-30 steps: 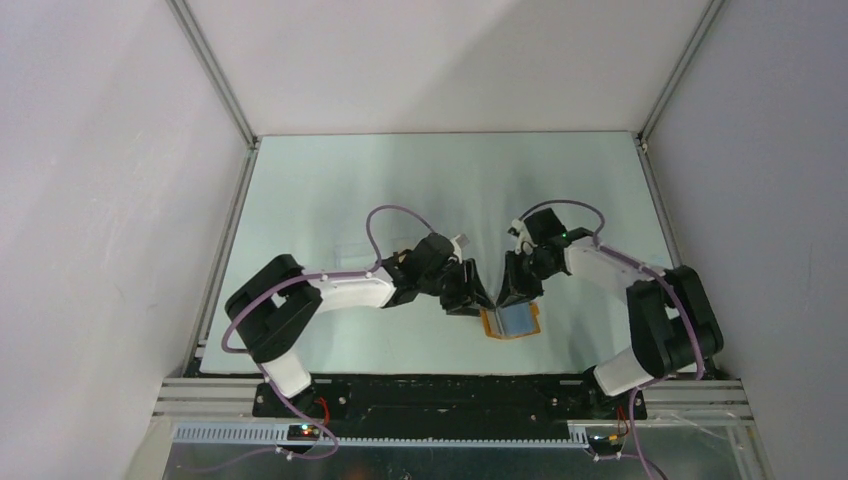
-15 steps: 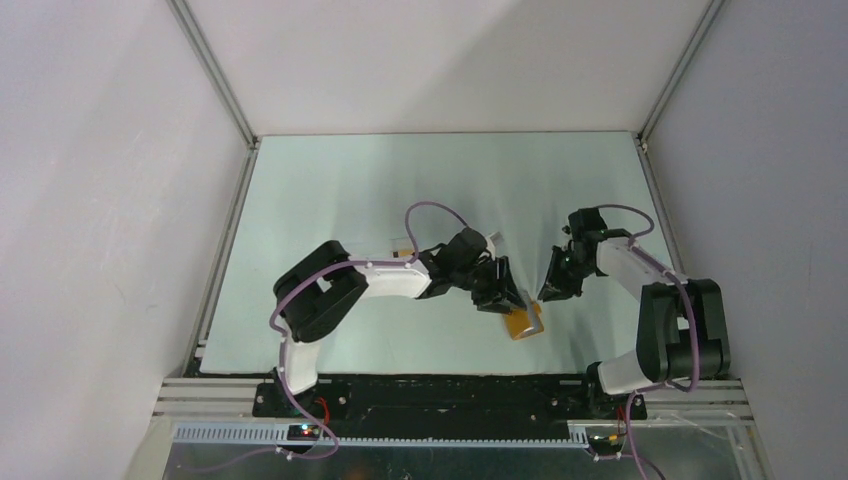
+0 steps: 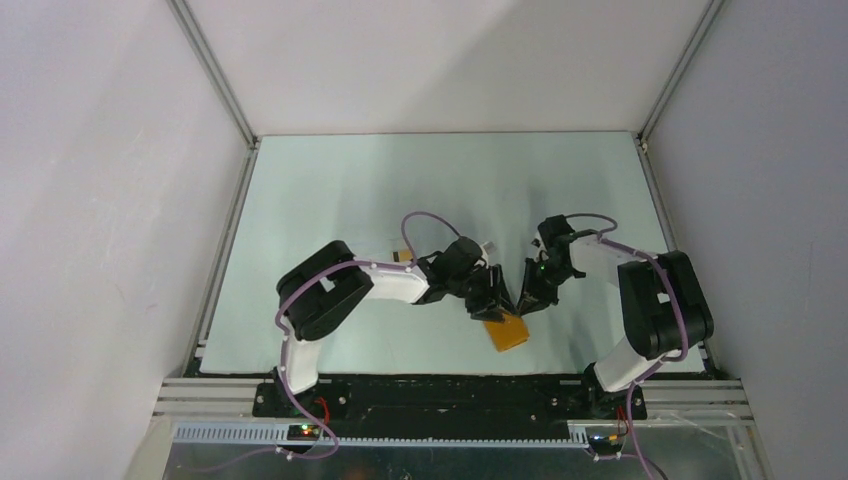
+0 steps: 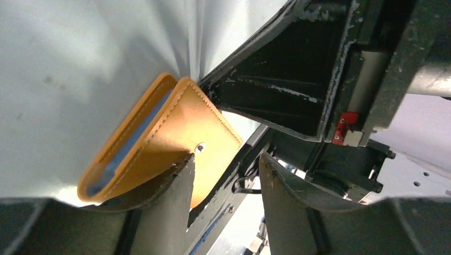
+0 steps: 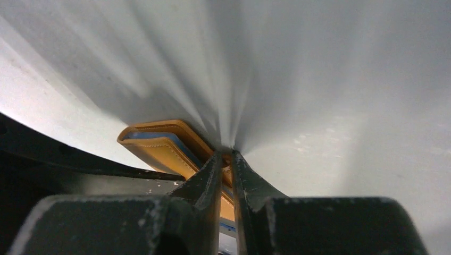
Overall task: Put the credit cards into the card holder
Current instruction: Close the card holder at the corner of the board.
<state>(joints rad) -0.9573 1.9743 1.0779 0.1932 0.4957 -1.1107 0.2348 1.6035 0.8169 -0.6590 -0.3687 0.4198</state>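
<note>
While the left gripper [image 4: 226, 161] stands spread, one finger against the outer flap, the orange-mustard leather bifold card holder [image 4: 181, 127] with blue lining lies almost folded shut at the near middle of the pale green table [image 3: 330, 200]. Just right of it, the right gripper [image 5: 226, 155] pinches the card holder's edge, its fingers nearly pressed together.

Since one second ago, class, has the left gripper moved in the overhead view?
Yes. The left gripper has shifted right, away from the table's left rail, and now sits at the card holder.
</note>
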